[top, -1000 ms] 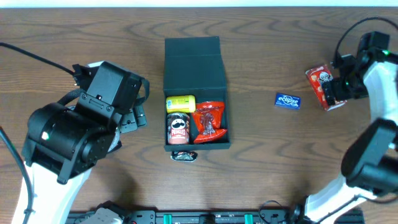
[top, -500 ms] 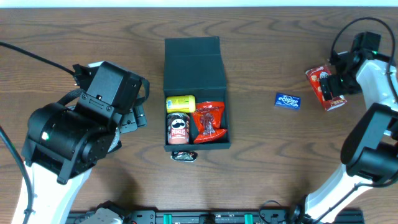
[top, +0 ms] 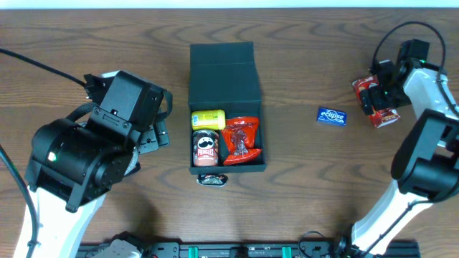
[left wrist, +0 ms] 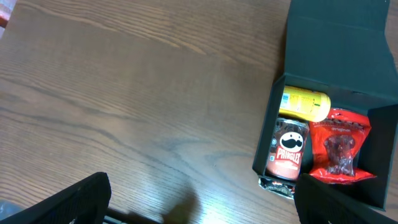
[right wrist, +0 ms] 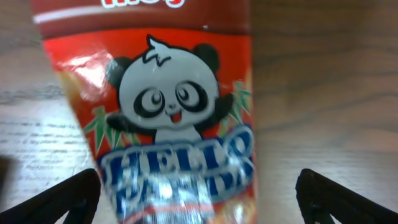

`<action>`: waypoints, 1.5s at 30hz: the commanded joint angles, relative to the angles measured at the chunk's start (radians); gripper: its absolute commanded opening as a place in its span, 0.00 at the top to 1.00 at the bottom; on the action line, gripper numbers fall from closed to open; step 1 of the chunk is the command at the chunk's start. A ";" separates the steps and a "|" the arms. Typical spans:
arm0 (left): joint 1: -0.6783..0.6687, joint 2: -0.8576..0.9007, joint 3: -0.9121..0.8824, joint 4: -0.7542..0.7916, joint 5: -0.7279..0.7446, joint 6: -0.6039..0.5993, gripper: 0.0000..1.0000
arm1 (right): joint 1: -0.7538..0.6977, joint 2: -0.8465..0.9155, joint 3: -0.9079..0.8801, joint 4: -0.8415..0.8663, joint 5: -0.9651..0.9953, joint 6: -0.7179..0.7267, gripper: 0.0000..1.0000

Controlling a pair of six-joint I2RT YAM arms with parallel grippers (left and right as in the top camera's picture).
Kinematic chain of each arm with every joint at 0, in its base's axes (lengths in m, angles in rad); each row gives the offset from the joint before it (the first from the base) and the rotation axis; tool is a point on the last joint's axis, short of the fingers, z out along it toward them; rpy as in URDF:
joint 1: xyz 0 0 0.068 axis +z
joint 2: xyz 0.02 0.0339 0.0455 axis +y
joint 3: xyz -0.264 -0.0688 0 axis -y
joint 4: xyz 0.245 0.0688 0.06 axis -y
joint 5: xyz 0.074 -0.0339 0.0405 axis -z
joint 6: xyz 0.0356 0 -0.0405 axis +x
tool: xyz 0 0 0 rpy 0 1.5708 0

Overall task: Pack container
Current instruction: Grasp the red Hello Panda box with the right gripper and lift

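The dark container (top: 223, 73) lies open at the table's middle, lid folded back; it also shows in the left wrist view (left wrist: 329, 56). Inside are a yellow packet (top: 208, 119), a Pringles can (top: 205, 148) and a red bag (top: 242, 140). A red Hello Panda box (top: 374, 100) lies at the far right and fills the right wrist view (right wrist: 161, 112). My right gripper (top: 379, 92) is open, its fingers either side of that box (right wrist: 199, 193). My left gripper (top: 159, 134) is open and empty over bare wood left of the container (left wrist: 199, 199).
A blue Eclipse gum pack (top: 332, 115) lies between the container and the Hello Panda box. A small dark foil wrapper (top: 212, 180) lies just in front of the container's near wall, also in the left wrist view (left wrist: 277, 185).
My right gripper has moved left and toward the far edge, coming over the Hello Panda box. The left arm and the container's contents have not moved.
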 commanded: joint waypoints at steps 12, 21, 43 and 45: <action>0.004 0.000 0.000 0.004 0.006 -0.009 0.05 | 0.006 0.017 0.018 0.015 -0.085 -0.013 0.01; 0.003 0.000 0.000 0.010 0.023 -0.008 0.05 | 0.005 0.017 0.018 0.014 -0.089 -0.013 0.16; 0.003 0.000 0.000 0.010 0.023 -0.008 0.05 | 0.005 0.017 0.018 0.002 -0.088 -0.013 0.39; 0.003 0.000 0.000 0.010 0.023 -0.008 0.05 | 0.005 0.017 0.018 0.000 -0.088 -0.013 0.44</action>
